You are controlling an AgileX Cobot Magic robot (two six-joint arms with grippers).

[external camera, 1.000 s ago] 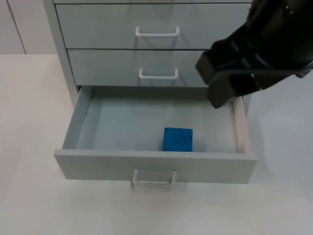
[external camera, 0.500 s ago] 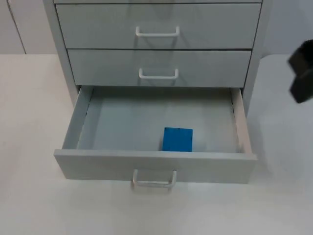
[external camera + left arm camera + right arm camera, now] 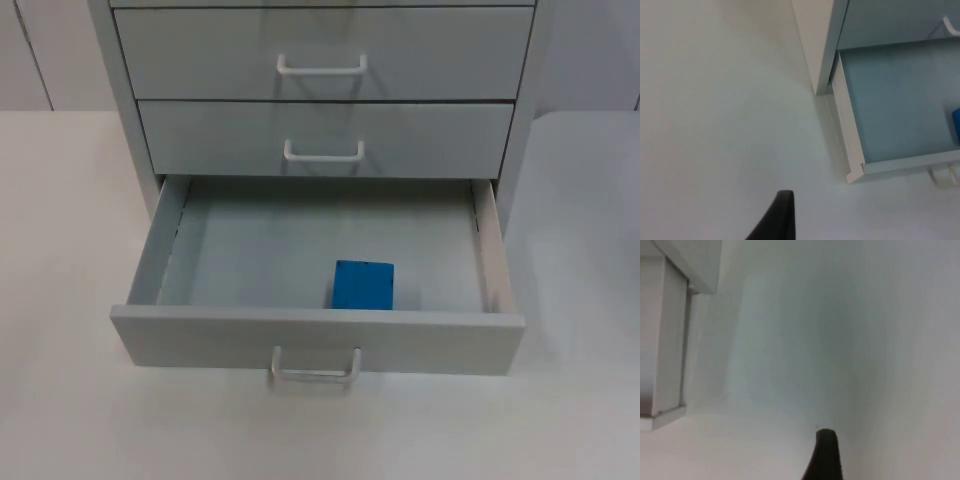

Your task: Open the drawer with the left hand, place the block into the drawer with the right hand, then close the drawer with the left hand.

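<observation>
The grey cabinet's bottom drawer (image 3: 160,260) stands pulled out, its white handle (image 3: 315,368) facing the table's front. A blue block (image 3: 362,285) lies flat on the drawer floor, near the front wall and slightly right of centre. My left gripper (image 3: 782,217) hovers over bare table to the left of the drawer's front left corner (image 3: 856,172), and an edge of the blue block (image 3: 956,122) can be seen from there. My right gripper (image 3: 825,455) is over the table to the right of the cabinet (image 3: 685,265), apart from it.
Two shut drawers with white handles (image 3: 322,68) (image 3: 324,153) sit above the open one. The open drawer juts forward over the white table (image 3: 60,200). Free table surface lies on both sides of the cabinet and in front of it.
The right arm drew back from above the drawer's right side and left the top view to the right. The blue block stays in the drawer, which has not moved.
</observation>
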